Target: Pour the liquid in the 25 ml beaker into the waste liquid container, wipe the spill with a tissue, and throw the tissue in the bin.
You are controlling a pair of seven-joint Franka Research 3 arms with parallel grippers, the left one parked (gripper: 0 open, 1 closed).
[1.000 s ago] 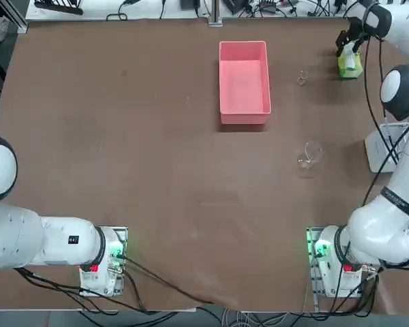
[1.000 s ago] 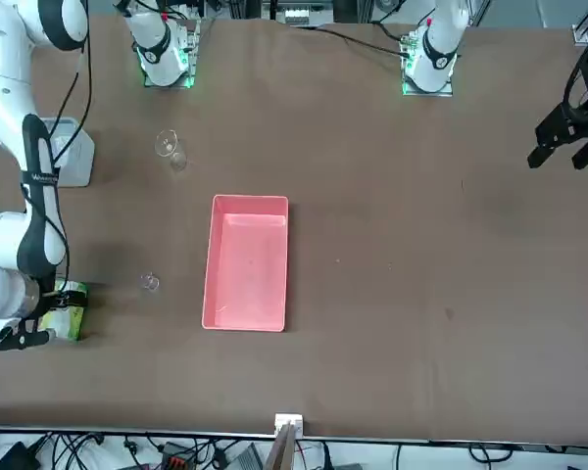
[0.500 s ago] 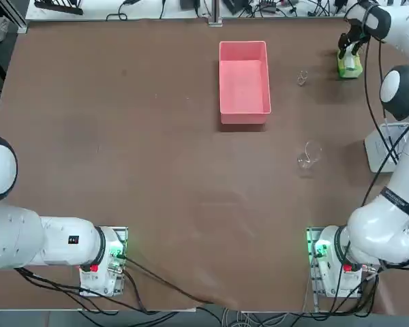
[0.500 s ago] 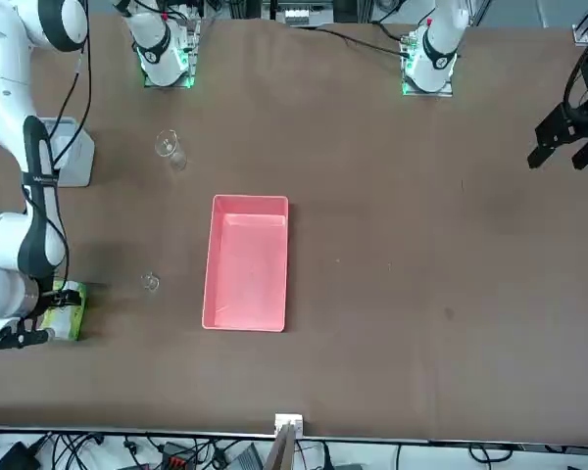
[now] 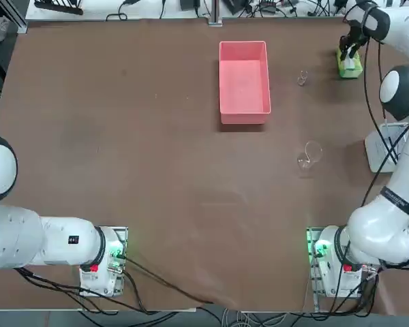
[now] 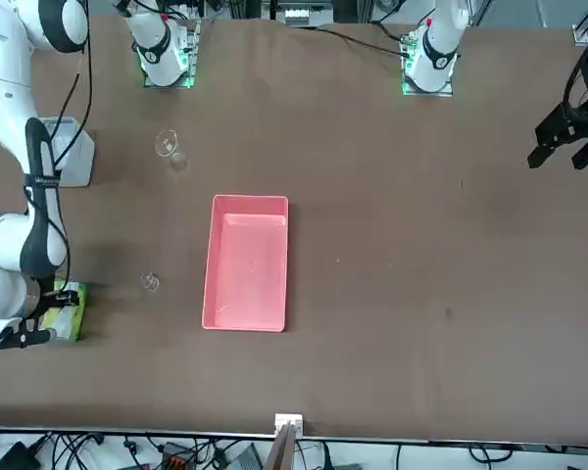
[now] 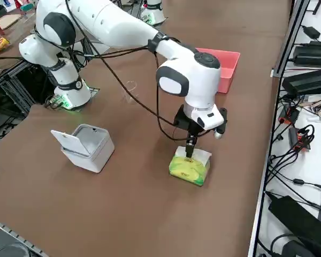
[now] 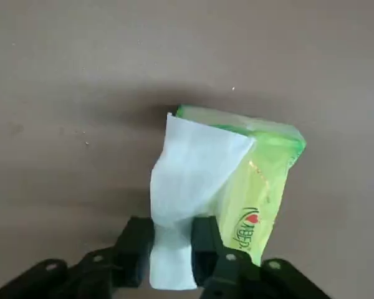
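With the right gripper (image 8: 171, 252) clamped on the tissue (image 8: 193, 180) at the yellow-green tissue pack (image 7: 189, 168), wiping and binning seemingly remained, the bin (image 7: 86, 147) standing open near the pack.

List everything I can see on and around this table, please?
Pink rectangular plastic tray: one, far middle of the table.
Tiny clear glass beaker: one, beside the tray, toward the working arm's side.
Larger clear glass beaker: one, nearer the arm bases.
Yellow-green tissue pack: one, far right corner.
White tissue: one, sticking out of the pack.
Light grey boxy bin: one, lid open, right edge.
Right gripper: one, black, closing on the tissue.
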